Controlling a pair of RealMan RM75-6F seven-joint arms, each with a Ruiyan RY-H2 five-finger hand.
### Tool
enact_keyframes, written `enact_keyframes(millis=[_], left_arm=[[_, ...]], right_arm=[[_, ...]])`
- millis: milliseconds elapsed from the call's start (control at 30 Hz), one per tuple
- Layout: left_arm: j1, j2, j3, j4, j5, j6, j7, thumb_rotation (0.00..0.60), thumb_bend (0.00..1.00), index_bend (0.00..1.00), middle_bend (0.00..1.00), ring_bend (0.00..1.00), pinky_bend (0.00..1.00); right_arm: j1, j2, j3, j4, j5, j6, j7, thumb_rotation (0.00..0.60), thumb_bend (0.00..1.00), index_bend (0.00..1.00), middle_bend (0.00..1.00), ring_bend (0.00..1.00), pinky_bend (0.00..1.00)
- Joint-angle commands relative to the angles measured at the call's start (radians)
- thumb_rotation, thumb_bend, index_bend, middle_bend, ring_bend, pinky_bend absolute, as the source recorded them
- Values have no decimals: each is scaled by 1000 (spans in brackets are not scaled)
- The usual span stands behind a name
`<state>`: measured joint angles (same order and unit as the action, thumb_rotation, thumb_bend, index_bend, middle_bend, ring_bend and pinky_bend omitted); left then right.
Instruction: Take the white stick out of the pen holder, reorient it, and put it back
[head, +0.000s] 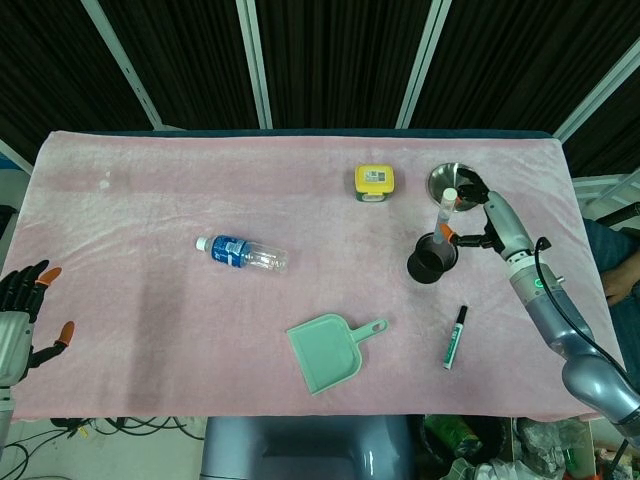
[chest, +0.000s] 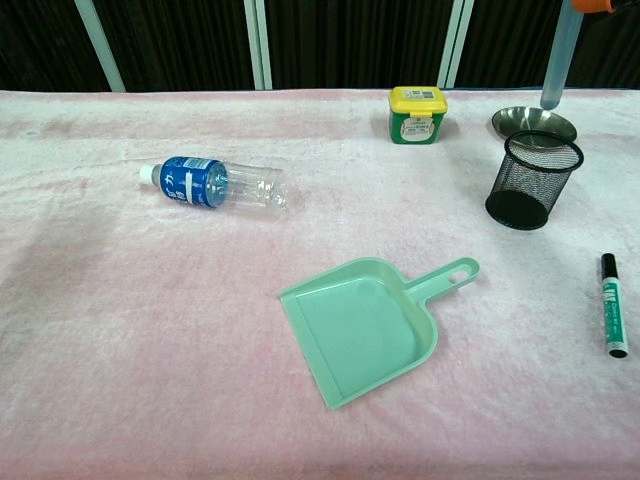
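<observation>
The white stick (chest: 556, 62) is a thin, pale rod. It stands nearly upright in the air, above the pen holder (chest: 532, 181) and not touching it; its lower end hangs over the far side of the rim. The pen holder is a black mesh cup, standing upright on the pink cloth, with its mouth open upward.

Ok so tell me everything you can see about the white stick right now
The white stick is a slim, pale, smooth rod, plastic by its look. It hangs close to upright in the air, lower end above the black mesh pen holder, not yet inside. The right hand pinches it around its middle; nothing else touches it.
</observation>
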<state>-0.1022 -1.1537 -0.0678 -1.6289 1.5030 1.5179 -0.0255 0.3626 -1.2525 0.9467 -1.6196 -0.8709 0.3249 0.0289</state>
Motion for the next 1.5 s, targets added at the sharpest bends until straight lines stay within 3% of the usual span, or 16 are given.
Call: enact_keyframes(millis=[33,433,800,1267,1500], left_arm=[[0,0,0,0,1,0,0,600,377,117,44,0,10],[0,-1,0,1,0,1,3,600,377,117,44,0,9],[-1,-2,0,2,0,-2,5,600,377,117,44,0,10],[0,-1,-1,2,-1,1,5,600,377,117,43,0,10],[-1,-1,-1,2,-1,-2,5,600,377,117,43,0,10]], right_arm=[[21,21,-39,15,-1,4,38,600,323,715,43,139,163],[96,38,-173,73,-33,41,153,600,325,715,43,139,163],[144,39,-261,130,-54,70,228,600,329,715,43,139,163],[216,-52,-411,247,-113,130,280,600,336,715,43,139,163],[241,-76,-452,277,-138,158,311,600,336,715,43,139,163]])
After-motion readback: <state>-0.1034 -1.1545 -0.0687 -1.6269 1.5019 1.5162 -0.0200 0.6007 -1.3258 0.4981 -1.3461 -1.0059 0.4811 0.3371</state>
